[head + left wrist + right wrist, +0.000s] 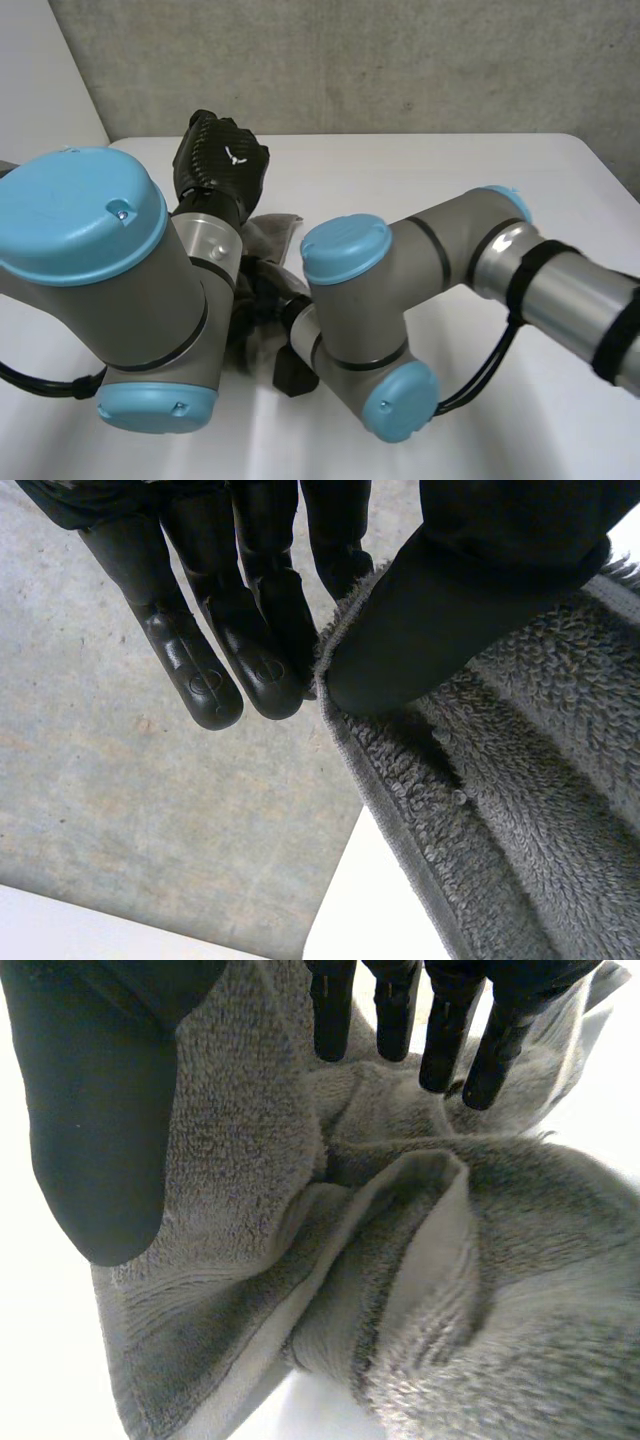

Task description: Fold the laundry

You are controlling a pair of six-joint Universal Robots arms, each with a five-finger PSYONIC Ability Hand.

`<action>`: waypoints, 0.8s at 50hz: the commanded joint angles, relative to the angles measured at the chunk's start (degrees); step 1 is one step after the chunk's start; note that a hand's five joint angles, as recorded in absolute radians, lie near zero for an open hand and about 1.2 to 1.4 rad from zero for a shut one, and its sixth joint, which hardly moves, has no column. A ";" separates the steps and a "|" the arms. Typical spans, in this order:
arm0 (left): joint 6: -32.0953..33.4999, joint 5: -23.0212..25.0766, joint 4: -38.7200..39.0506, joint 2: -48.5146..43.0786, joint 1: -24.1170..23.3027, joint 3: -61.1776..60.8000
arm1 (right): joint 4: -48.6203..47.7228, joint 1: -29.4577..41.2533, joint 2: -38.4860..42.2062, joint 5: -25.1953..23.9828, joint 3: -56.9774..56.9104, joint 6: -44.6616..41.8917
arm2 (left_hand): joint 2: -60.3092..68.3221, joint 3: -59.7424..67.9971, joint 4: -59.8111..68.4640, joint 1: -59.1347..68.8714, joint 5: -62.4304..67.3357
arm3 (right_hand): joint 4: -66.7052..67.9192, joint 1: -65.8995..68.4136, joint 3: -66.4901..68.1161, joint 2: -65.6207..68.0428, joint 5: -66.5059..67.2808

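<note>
Left hand (440, 610): one, pinching towel (520, 780) edge
Right hand (90, 1120): one, open over towel fold
Towel: one, grey, crumpled on counter (450, 180)

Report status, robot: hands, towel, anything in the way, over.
Left hand pinches towel edge. Right hand is open over bunched towel. Towel crumpled, not yet folded. Left arm and right arm crowd over it.

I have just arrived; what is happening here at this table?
A two-armed robot is handling a crumpled grey terry towel over the white table. Its left hand pinches the towel's edge between thumb and fingers. Its right hand is open over a bunched part of the same towel. No neat fold is made yet.
</note>
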 commanded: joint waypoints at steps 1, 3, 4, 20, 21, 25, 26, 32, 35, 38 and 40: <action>-0.06 0.08 0.15 0.56 0.33 -0.50 | 0.09 1.35 3.97 -0.18 -4.57 1.49 | 10.29 10.34 10.23 12.24 10.80 | 42.91 44.51 43.54 43.12 42.63; -0.14 0.08 0.15 0.65 0.68 -0.68 | 0.17 1.35 3.62 -0.09 -4.40 1.67 | 10.29 10.34 10.23 12.24 10.80 | 56.52 58.12 57.15 56.73 56.24; -0.32 0.08 0.06 0.74 1.03 -0.76 | 0.26 1.26 3.01 0.09 -4.05 1.50 | 10.29 10.34 10.23 12.24 10.80 | 65.59 67.19 66.22 65.80 65.31; -2.25 0.87 0.85 2.50 7.45 -5.95 | -7.55 -12.45 -21.85 6.32 14.93 -27.63 | 10.29 10.34 10.23 12.24 10.80 | 65.68 67.28 66.31 65.89 65.40; -2.25 0.87 0.85 2.50 7.45 -5.95 | -7.56 -12.45 -21.87 6.33 14.93 -27.68 | 10.29 10.34 10.23 12.24 10.80 | 65.68 67.28 66.31 65.89 65.40; -4.44 0.96 0.94 2.50 7.10 -7.44 | -9.23 -13.68 -26.61 8.25 15.64 -42.23 | 10.29 10.34 10.23 12.24 10.80 | 65.68 67.28 66.31 65.89 65.40; -5.67 0.96 0.94 2.50 7.01 -7.71 | -9.32 -13.86 -27.49 8.26 15.55 -46.19 | 10.29 10.34 10.23 12.24 10.80 | 65.68 67.28 66.31 65.89 65.40; -11.75 1.49 0.85 2.41 6.22 -9.47 | -8.44 -13.42 -28.99 8.44 14.93 -59.68 | 10.29 10.34 10.23 12.24 10.80 | 65.68 67.28 66.31 65.89 65.40; -17.11 3.77 0.85 1.53 4.64 -11.05 | -8.18 -13.07 -28.55 8.52 16.08 -67.41 | 10.29 10.34 10.23 12.24 10.80 | 65.68 67.28 66.31 65.89 65.40; -22.47 7.73 0.85 0.03 4.11 -12.98 | -8.18 -12.80 -26.35 8.96 17.66 -72.69 | 10.29 10.34 10.23 12.24 10.80 | 65.68 67.28 66.31 65.89 65.40; -24.49 9.75 0.77 -1.20 3.94 -13.69 | -8.26 -12.89 -22.86 9.40 18.80 -76.01 | 10.29 10.34 10.23 12.24 10.80 | 65.68 67.28 66.31 65.89 65.40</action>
